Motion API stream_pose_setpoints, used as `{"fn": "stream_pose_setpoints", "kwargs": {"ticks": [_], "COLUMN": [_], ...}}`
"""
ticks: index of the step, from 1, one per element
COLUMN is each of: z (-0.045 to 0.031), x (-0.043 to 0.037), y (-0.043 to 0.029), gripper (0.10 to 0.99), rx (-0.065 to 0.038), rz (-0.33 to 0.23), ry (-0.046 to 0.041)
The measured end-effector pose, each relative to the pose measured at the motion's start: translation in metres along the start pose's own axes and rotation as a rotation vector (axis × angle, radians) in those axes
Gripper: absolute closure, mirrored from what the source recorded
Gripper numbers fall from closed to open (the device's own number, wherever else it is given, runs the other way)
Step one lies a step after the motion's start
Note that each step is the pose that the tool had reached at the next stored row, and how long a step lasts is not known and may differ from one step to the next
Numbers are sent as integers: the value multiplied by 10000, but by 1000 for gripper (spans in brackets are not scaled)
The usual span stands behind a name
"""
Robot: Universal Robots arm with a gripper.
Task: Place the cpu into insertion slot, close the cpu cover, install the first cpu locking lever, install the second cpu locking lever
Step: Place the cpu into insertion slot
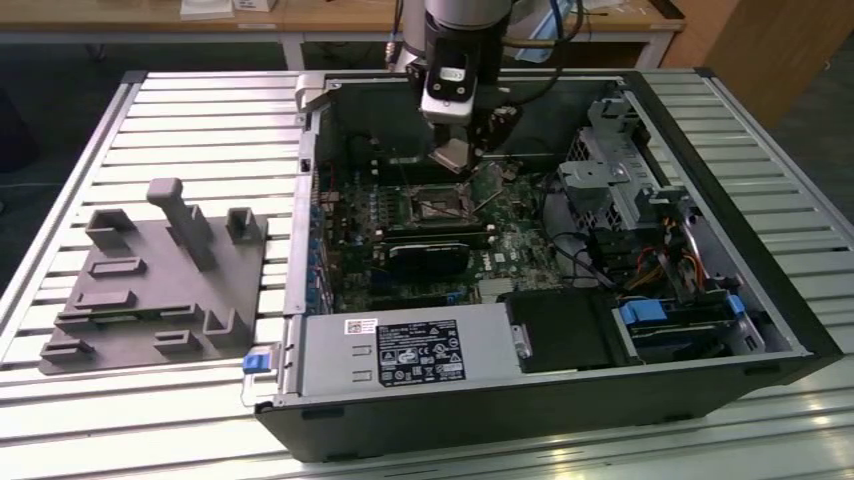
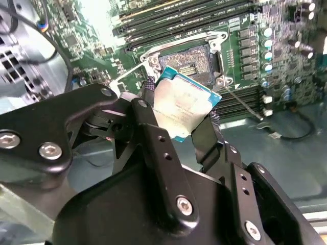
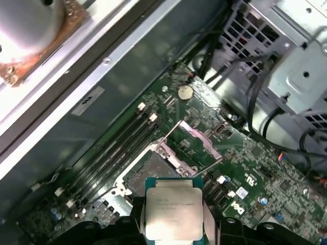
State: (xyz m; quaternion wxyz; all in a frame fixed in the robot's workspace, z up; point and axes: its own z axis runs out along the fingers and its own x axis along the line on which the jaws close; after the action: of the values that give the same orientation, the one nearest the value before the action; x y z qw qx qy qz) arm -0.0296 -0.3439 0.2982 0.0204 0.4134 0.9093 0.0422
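The cpu, a small square chip with a pale metal top, sits clamped between the black fingers of my gripper. In the exterior view the gripper hangs inside the open computer case, just above and behind the insertion slot. In the first wrist view the cpu is held in the air, short of the dark square insertion slot. The cpu cover, a thin silvery frame, stands swung open beside the slot. A thin wire lever sticks out next to the insertion slot.
A black heatsink block lies in front of the slot, and a grey power supply box fills the case's front. A metal drive cage and cables crowd the exterior view's right. A grey fixture plate lies outside the case.
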Motion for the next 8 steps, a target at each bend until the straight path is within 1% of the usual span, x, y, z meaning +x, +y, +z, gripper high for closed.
{"fn": "stream_pose_setpoints", "kwargs": {"ticks": [8], "z": [29], "x": [0], "y": [-3], "gripper": [549], "rx": [3], "rz": [1448], "ry": [-136]}}
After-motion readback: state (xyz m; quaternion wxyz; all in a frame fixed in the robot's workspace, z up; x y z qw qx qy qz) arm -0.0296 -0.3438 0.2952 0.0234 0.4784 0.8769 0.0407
